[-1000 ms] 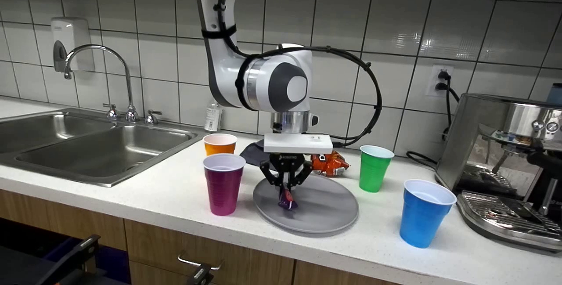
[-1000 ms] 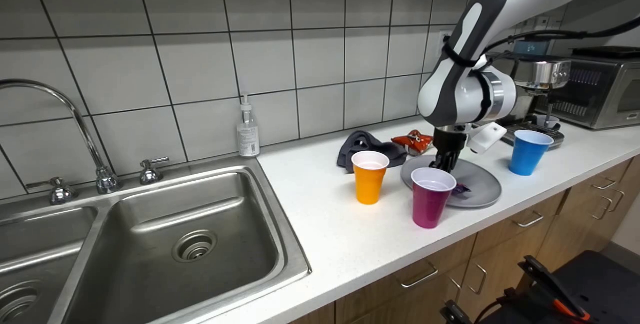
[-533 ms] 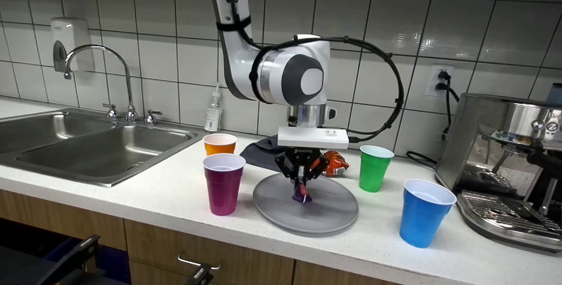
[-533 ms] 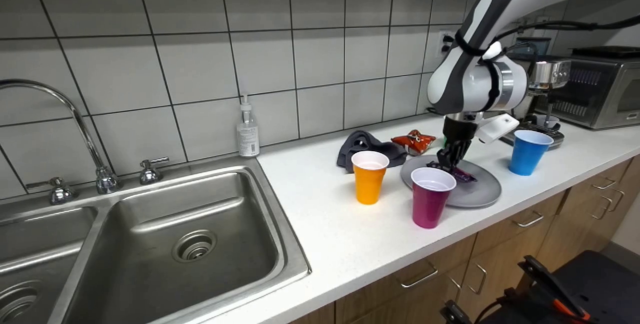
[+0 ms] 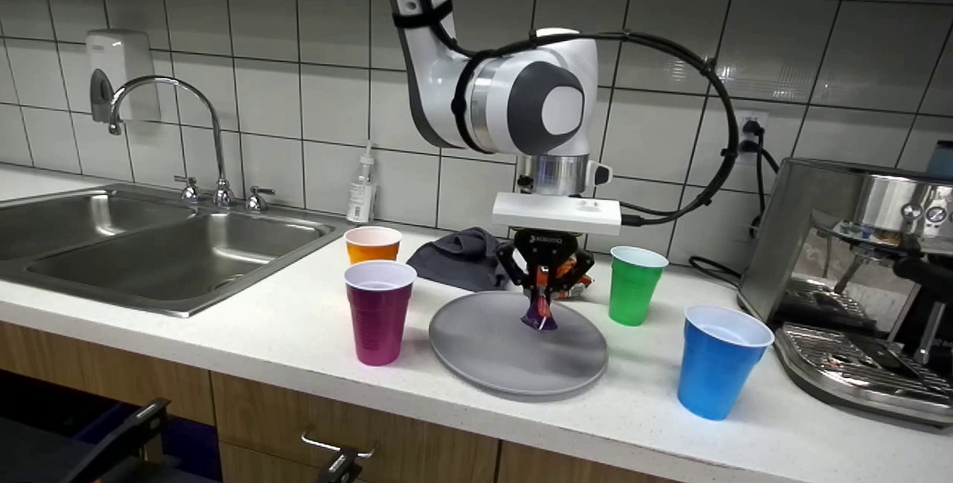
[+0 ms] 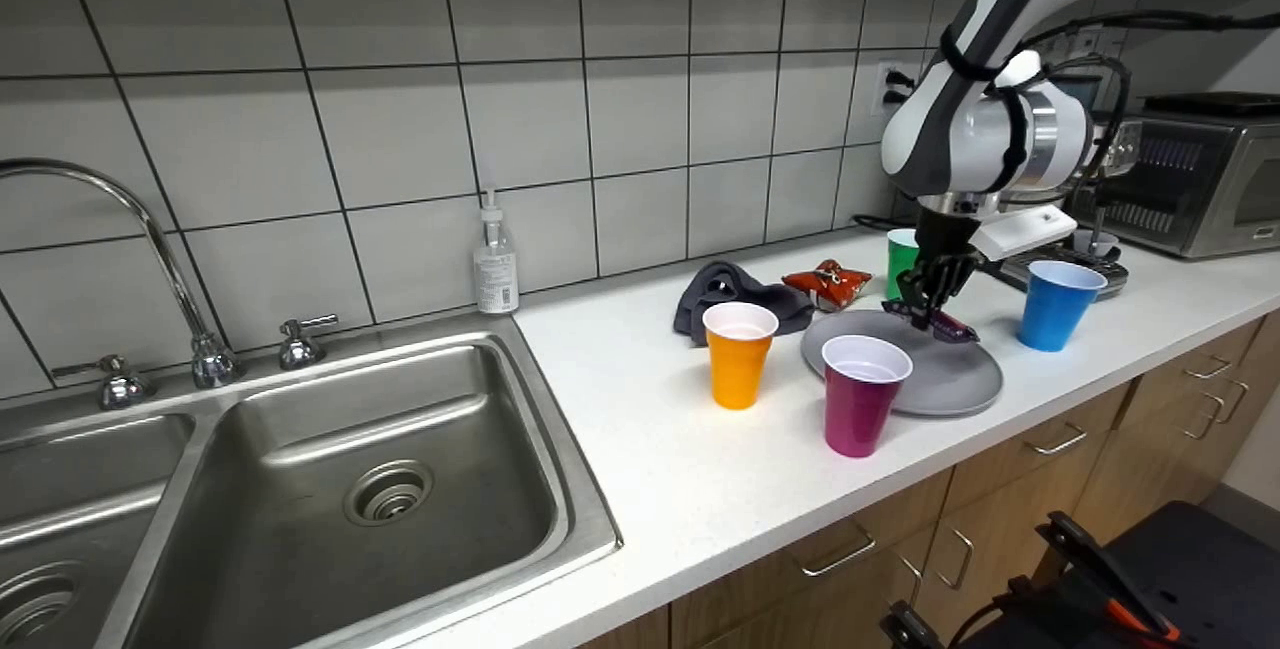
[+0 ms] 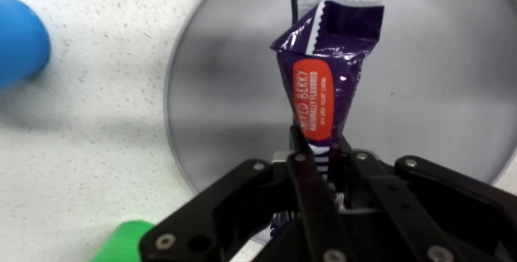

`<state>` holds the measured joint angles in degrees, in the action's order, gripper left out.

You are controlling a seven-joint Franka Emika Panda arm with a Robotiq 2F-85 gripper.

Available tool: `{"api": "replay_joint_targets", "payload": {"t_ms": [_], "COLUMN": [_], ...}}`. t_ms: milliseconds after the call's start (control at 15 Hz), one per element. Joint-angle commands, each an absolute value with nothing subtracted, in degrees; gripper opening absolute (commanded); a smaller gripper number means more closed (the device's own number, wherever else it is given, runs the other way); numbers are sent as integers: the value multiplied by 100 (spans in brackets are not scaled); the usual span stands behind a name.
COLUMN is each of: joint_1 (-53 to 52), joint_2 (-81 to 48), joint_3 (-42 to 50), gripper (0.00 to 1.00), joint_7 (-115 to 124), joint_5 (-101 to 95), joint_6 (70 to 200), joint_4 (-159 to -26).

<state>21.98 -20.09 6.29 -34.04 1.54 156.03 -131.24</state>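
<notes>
A purple snack bar wrapper with a red "mixed berry" label (image 7: 313, 96) is pinched between the gripper's fingers, its near end partly hidden behind them in the wrist view. My gripper (image 5: 542, 291) points straight down and is shut on the bar (image 5: 539, 316) near its middle. Below lies a round grey plate (image 5: 484, 349); the bar hangs above its back part, apart from the surface. From another side, in an exterior view, the bar (image 6: 955, 329) sticks out on both sides of the gripper (image 6: 922, 314), over the plate (image 6: 970, 384).
A green cup (image 5: 635, 289) and a red chip bag (image 6: 828, 285) stand close behind the plate. A blue cup (image 5: 718, 368) is to its right, magenta (image 5: 378, 319) and orange (image 6: 740, 359) cups to its left. A dark cloth (image 5: 461, 260), coffee machine (image 5: 811, 245) and sink (image 6: 585, 489) flank them.
The gripper has risen and moved right with the bar in the exterior views, from over the plate's middle towards its back edge. The cups and plate have stayed put.
</notes>
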Motion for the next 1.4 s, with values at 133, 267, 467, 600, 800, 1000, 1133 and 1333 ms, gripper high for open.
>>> {"api": "replay_joint_targets", "payload": {"t_ms": [133,267,467,600,800,1000,1133,1333], "joint_1": [2135,2124,2114,2104,2095,2084,2103,2136], "joint_2": [-1917,-2004,-2140,-2262,-2493,-2761,-2925,-3174], "joint_3": [951,1038,1139,1212,1308,1405,1445,1505], "gripper": [4,4,4,4,4,4,4,4], "joint_7": [-2387,-2055,-1585,-1269,-837,-430,-231,24], "joint_5": [147,168,205,205,207,205,223,248], "joint_6": [15095,15059,15000,14977,14978,14957,14906,14835], "joint_4": [-12931,-12795,-12558,-12368,-12051,-11705,-11485,-11159]}}
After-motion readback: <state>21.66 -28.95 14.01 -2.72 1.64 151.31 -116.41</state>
